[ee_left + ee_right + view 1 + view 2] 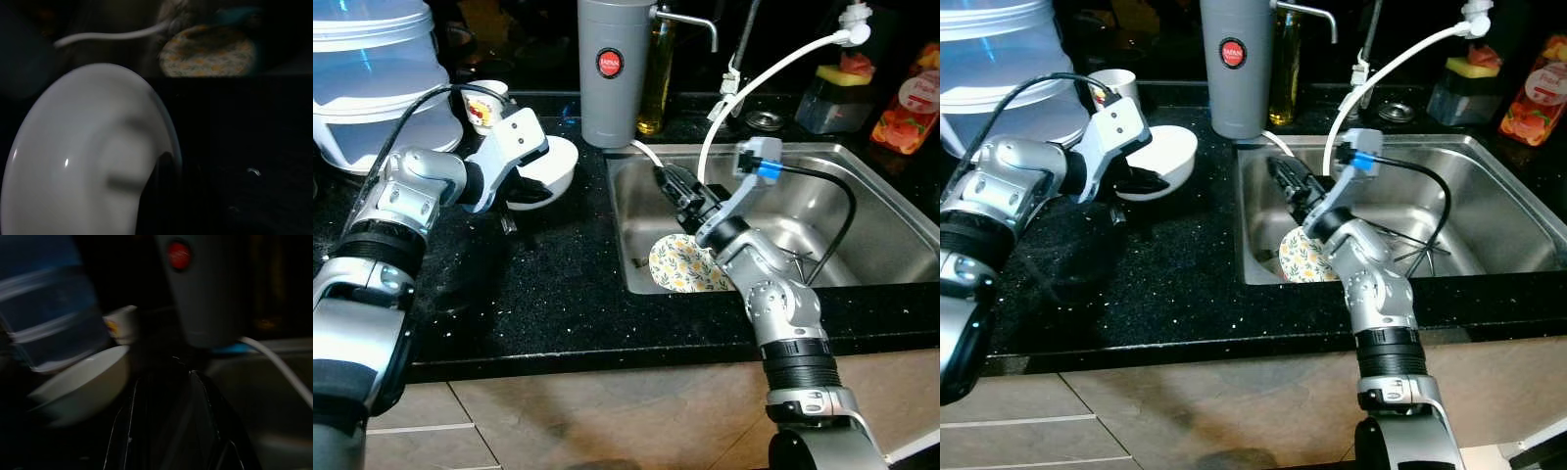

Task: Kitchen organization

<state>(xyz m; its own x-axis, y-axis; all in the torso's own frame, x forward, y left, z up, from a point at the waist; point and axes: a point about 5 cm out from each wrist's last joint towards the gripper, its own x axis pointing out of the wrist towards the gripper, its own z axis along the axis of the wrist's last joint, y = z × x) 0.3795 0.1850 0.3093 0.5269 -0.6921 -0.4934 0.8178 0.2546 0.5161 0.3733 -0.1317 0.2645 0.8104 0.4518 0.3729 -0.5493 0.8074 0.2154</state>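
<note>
Upper left of your head views, the left gripper [530, 186] is clamped on the white bowl [553, 164] on the black counter [558, 294]. The right gripper [674, 186] reaches into the sink [862, 211] at frame centre above a floral plate [683, 264]; you cannot tell its jaws. Your left wrist view shows the bowl's inside close up.

A black speckled countertop [558, 294] carries everything, with a steel sink [862, 166] let into it on the right. A white bowl [553, 166] lies on it, a small printed cup [484, 103] behind. A grey thermos [612, 69] stands at the sink's back corner, a large clear plastic container [372, 78] far left.
</note>
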